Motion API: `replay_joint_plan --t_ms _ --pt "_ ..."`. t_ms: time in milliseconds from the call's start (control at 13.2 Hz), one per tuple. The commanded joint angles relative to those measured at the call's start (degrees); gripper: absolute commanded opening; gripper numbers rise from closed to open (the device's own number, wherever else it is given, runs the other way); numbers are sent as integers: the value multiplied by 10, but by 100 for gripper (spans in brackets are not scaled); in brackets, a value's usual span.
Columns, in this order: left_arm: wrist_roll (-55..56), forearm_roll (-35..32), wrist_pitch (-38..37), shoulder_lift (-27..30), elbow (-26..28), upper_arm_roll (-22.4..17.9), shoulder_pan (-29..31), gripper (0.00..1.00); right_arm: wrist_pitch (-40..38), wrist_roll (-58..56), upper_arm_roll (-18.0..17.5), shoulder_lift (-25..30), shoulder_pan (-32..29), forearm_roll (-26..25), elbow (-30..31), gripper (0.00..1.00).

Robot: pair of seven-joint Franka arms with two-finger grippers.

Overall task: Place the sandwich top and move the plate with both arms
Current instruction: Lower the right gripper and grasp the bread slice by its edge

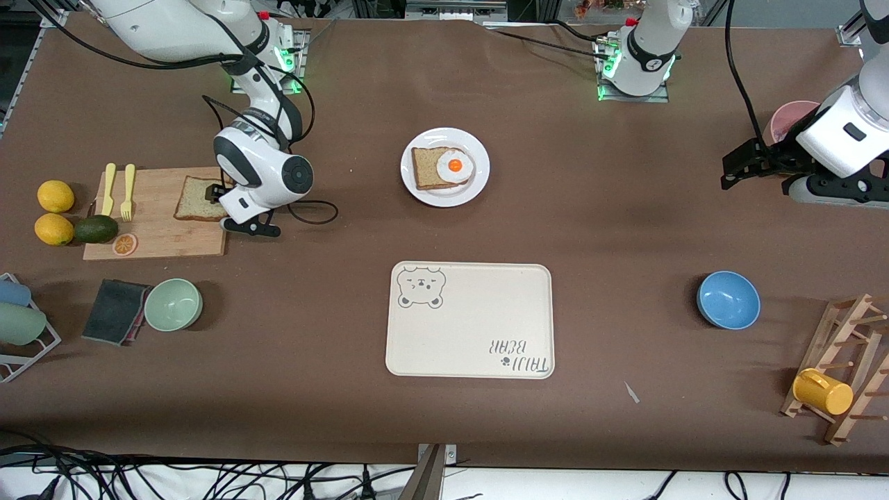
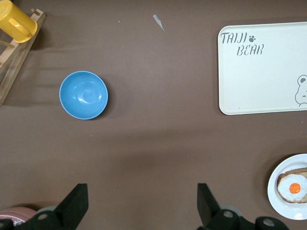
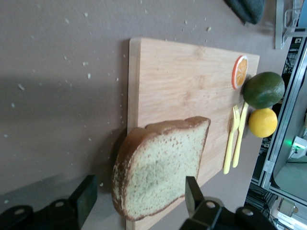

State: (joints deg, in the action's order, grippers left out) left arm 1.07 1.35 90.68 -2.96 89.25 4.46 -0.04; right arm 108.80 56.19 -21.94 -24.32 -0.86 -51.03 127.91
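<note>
At the right arm's end of the table I see the wooden cutting board with the sandwich top lying on it. My right gripper is low over this slice, jaws spread, 1 finger on each side. The plate stands near the middle, carrying a darker slice with a fried egg. The cream tray lies nearer to the front camera. My left gripper waits over bare table, jaws spread wide.

Illumination is even and bright from overhead. The surface carries soft, diffuse shadows, and green indicator lights glow at both arm bases. All views are sharp, with no glare.
</note>
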Motion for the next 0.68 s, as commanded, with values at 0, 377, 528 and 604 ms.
replay_joint_plan --t_ms 0,377,528,604 --pt "-2 10 -14 -8 -18 -2 2 100 1 30 -6 1 -1 -13 18 65" --pt "-2 10 -14 -8 -18 -1 3 100 2 31 -4 -5 -1 -12 19 65" --pt "-2 10 -14 -8 -18 -1 3 100 1 32 -3 -8 -1 -12 21 65" --pt "-2 10 -14 -8 -18 -1 2 100 -2 40 -2 -9 -1 -12 23 61"
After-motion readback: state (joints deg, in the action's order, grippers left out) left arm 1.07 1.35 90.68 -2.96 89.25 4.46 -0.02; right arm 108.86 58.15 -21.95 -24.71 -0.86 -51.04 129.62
